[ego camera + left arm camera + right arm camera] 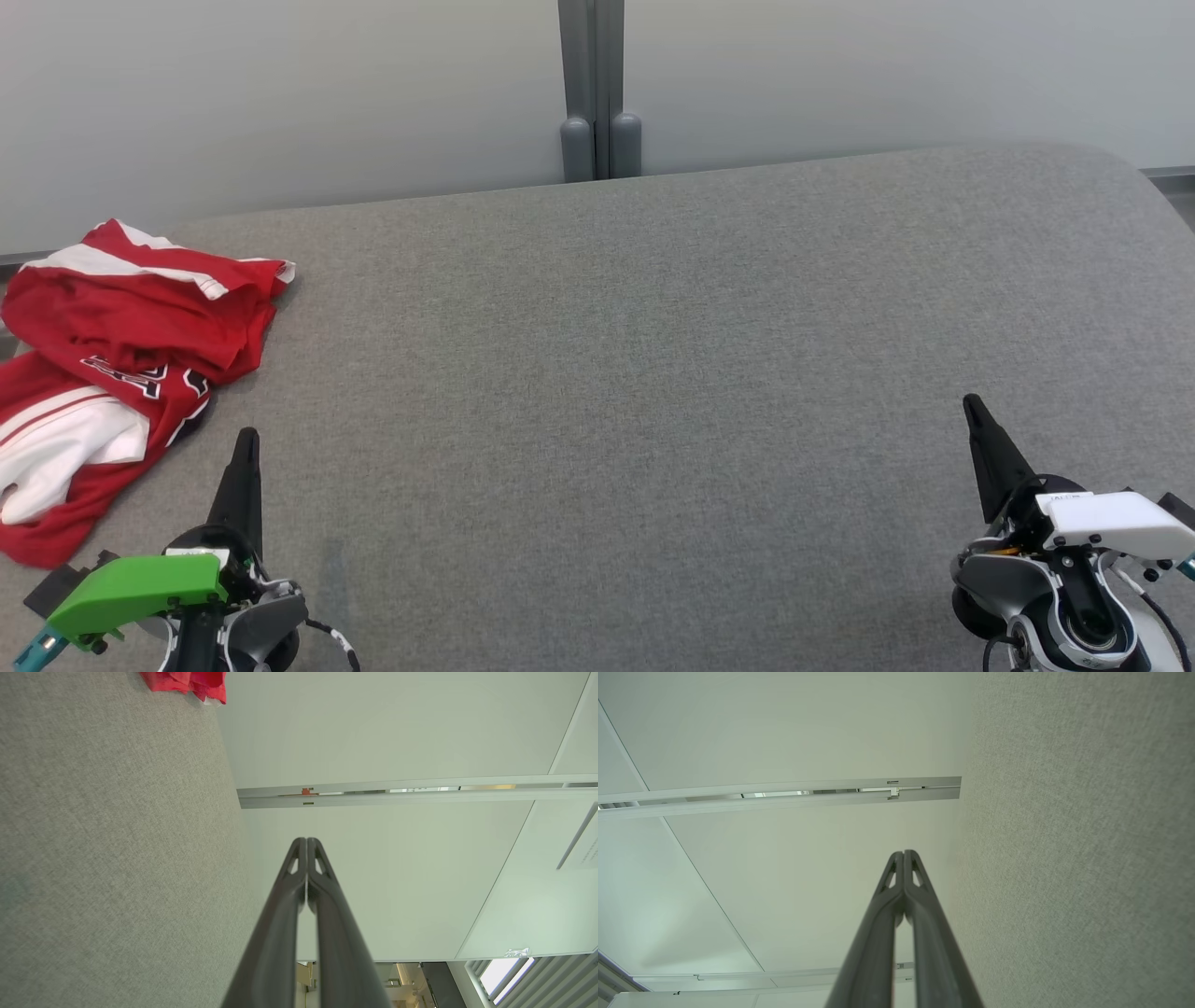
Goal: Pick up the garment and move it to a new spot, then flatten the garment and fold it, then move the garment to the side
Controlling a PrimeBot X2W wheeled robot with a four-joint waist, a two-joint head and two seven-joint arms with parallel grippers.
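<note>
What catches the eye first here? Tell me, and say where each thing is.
The crumpled red and white garment stands out, heaped at the left edge of the grey fabric surface. The left gripper, with its green housing, sits near it at the lower left. The right gripper sits at the lower right, and both are shut and holding nothing.

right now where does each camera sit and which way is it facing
Head view: on the head, facing forward and down at the grey table, garment at its left; left gripper lower left, right gripper lower right, both shut.
Left wrist view: on the left wrist, facing along its shut fingers, table beside, wall ahead.
Right wrist view: on the right wrist, same: fingers, table, wall.
Shared: head and left wrist views both show the garment.
</note>
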